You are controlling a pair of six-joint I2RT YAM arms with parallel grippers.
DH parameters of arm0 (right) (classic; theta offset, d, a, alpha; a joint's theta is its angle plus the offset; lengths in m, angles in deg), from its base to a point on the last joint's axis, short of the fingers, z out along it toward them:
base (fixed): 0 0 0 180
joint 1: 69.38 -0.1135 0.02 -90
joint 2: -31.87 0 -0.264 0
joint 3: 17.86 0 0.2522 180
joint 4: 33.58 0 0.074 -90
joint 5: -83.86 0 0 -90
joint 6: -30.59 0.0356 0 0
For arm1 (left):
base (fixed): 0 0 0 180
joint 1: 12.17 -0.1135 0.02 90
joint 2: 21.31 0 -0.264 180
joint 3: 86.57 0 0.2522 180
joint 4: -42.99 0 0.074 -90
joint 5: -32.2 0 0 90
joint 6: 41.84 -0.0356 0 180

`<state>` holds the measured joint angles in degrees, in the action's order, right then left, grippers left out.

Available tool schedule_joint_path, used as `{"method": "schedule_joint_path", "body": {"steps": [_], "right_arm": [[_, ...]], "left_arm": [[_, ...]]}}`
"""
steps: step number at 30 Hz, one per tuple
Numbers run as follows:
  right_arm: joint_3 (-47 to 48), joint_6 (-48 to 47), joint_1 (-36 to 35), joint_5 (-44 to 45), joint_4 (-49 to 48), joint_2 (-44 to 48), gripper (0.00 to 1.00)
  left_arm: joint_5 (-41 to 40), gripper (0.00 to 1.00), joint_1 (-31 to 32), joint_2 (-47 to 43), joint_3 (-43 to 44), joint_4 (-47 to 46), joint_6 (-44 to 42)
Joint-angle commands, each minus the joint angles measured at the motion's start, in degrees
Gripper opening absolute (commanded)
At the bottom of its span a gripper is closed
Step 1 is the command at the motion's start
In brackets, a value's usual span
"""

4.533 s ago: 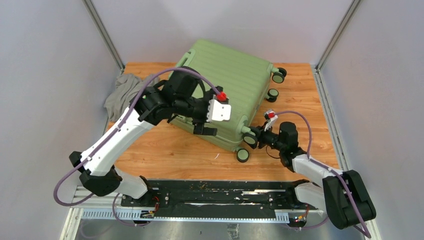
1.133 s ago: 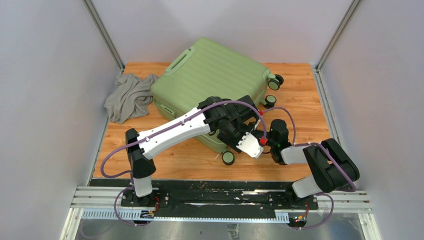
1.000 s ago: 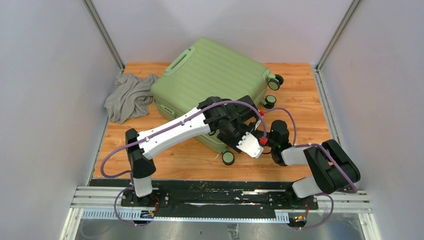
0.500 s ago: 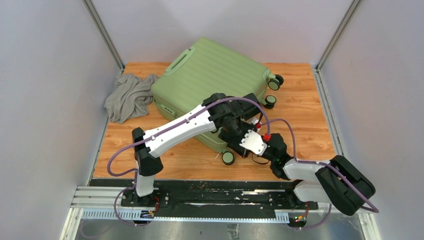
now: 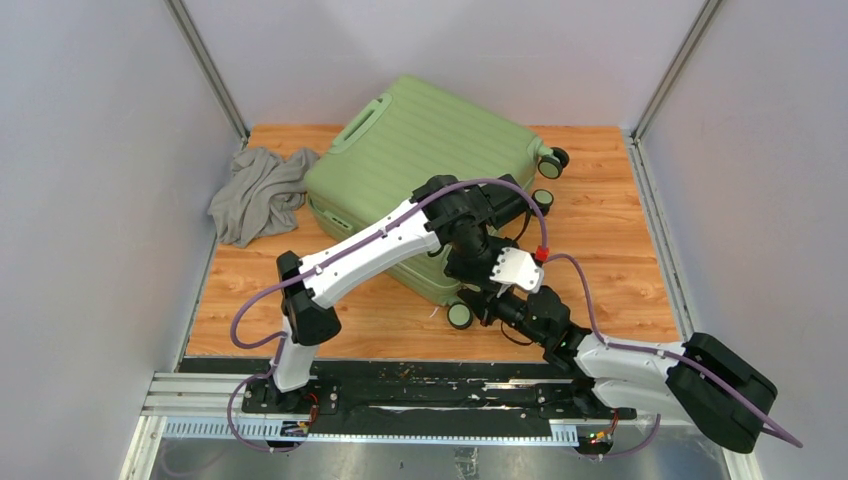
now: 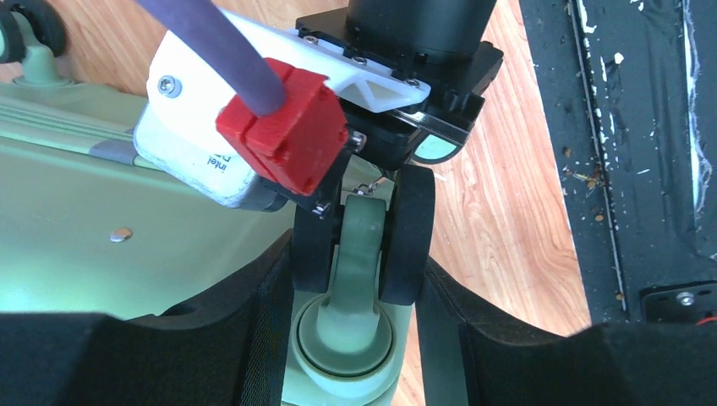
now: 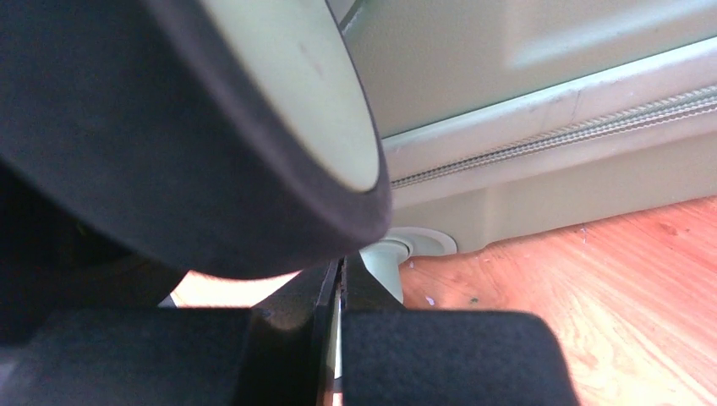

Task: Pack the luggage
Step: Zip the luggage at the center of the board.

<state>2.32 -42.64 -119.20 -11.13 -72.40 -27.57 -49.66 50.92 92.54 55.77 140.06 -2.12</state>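
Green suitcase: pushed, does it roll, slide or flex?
Probably stiff: the light-green hard-shell suitcase shows no dents. It lies flat on the wooden table, black-and-green wheels sticking out sideways, so it likely slides or pivots rather than rolls.

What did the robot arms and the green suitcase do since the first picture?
The left arm swung from the suitcase top to its near right corner, where the left fingers now clasp the near wheel. The right arm stayed low, and the right fingers, shut, sit by that wheel. The suitcase's near end shifted slightly leftwards. The grey cloth stayed at the left, and the suitcase stayed closed.
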Motion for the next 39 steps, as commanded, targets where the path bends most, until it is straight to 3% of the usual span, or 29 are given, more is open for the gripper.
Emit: {"method": "schedule_joint_path", "body": {"steps": [1, 14, 24, 28, 30, 36, 39], "right_arm": [[1.0, -5.9, -5.7, -3.9, 1.8, 0.7, 0.0], [0.2, -10.4, -11.4, 3.3, 2.7, 6.3, 0.0], [-3.2, -4.2, -11.9, 1.3, -11.6, 4.3, 0.0], [-5.4, -3.5, -13.5, 2.6, -13.0, 5.5, 0.0], [-6.1, -2.8, -13.8, 3.5, -11.7, 8.7, 0.0], [-6.2, -2.9, -14.0, 4.8, 6.0, 21.6, 0.0], [-6.2, -3.0, -14.1, 9.3, 11.3, 27.0, 0.0]], "left_arm": [[-0.4, 0.0, -1.4, -0.2, 6.1, -19.7, 2.8], [-0.2, 0.0, -1.9, 4.0, 9.8, -26.9, 8.9], [-7.9, 0.0, -2.4, -2.2, -5.3, -46.3, 15.1], [-13.0, 0.0, -2.4, -1.7, -6.3, -50.6, 17.3], [-14.6, 0.0, -2.4, -0.5, -5.2, -51.3, 18.2], [-13.7, 0.0, -3.3, 4.5, 5.8, -44.7, 21.3], [-12.9, 0.0, -3.5, 2.9, 4.4, -43.7, 21.2]]}}
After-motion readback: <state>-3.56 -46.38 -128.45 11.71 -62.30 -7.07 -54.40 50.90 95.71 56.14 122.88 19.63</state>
